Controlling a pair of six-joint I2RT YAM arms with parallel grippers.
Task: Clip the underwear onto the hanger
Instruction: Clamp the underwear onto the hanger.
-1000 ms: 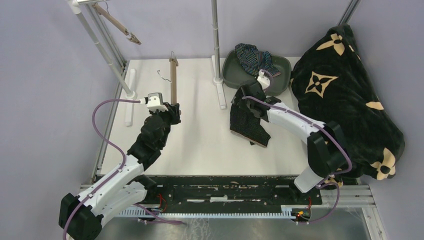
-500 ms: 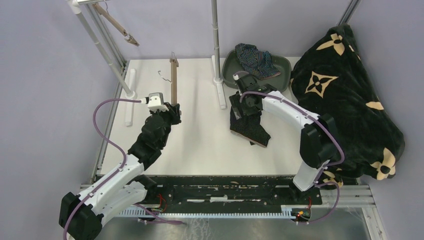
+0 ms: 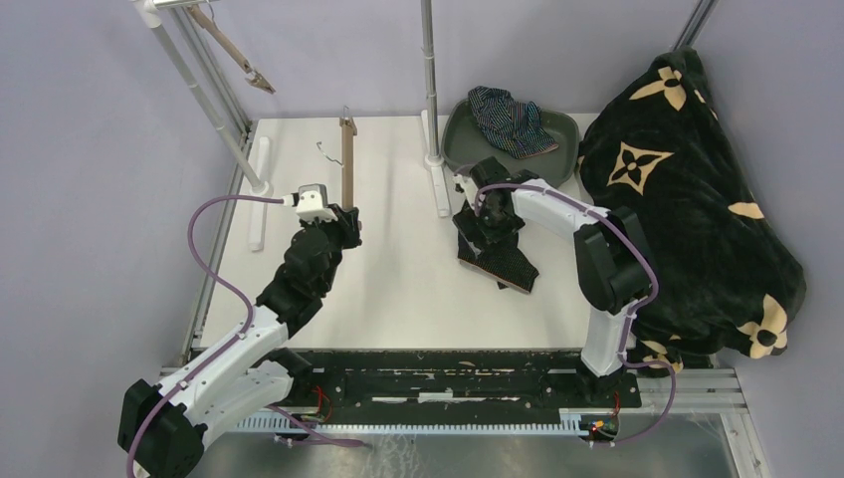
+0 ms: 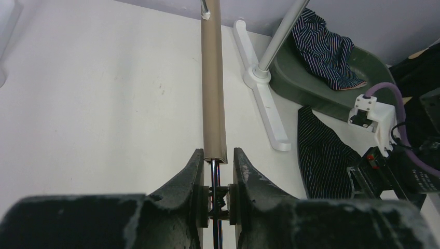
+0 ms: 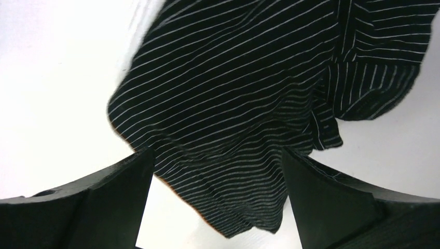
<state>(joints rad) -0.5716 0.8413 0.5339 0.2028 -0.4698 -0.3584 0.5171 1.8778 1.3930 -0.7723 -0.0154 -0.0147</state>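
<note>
The counter (image 3: 398, 279) is viewed from high above its near edge. The left wrist view is aimed low along the hanger (image 4: 213, 78). The right wrist view is held close over the pinstriped underwear (image 5: 233, 114), which is shared by all views.

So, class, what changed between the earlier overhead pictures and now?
The right gripper came down and toward the near edge, from beside the tray to above the black pinstriped underwear, jaws wide open, gripping nothing. The left gripper stayed shut on the hanger; the navy underwear stayed in the tray.
</note>
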